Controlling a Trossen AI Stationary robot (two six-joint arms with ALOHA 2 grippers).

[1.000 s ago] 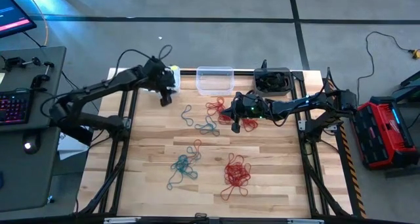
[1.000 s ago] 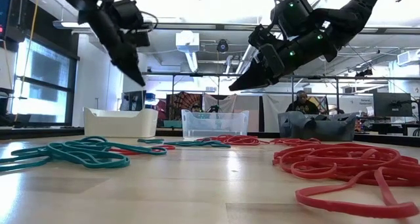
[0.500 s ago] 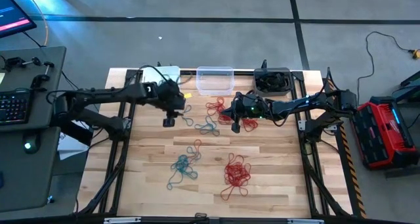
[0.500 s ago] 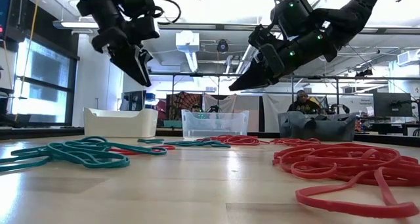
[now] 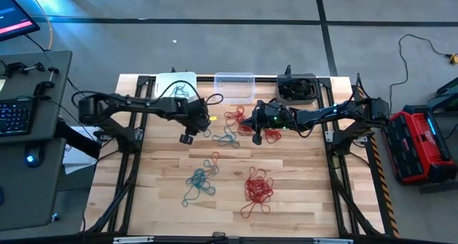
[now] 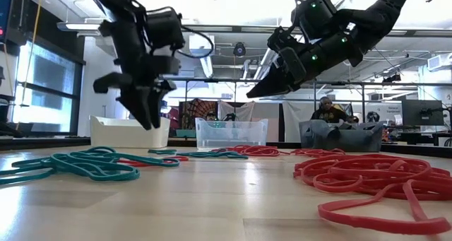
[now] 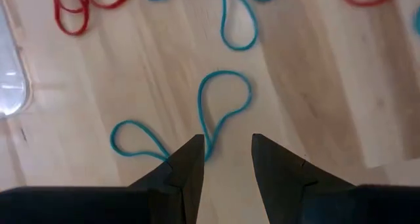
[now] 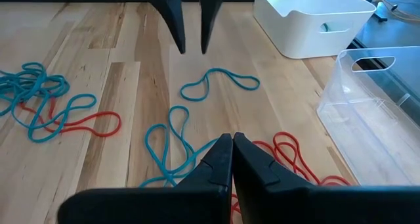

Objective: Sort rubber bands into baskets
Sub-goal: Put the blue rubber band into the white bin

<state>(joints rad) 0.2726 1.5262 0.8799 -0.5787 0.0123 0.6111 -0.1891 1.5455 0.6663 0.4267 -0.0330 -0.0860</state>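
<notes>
Left gripper (image 7: 226, 159) jaws apart, empty, above teal rubber band (image 7: 223, 102)

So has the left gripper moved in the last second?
Yes. The left gripper swung from beside the white basket out over the table, toward the teal rubber band.

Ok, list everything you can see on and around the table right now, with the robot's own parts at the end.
White basket: one, back edge of the table, left.
Clear basket: one, back edge, middle.
Dark grey basket: one, back edge, right.
Teal rubber bands: one bunch at front left, loose loops near the middle under the left hand.
Red rubber bands: one bunch at front right, more near the clear basket.
Table: one, light wood.
Keyboard: one, on a desk left of the table.
Person: one, in the room behind, seen in the low view.
Left hand: open, above a teal loop.
Right hand: shut, above the red bands near the middle.
</notes>
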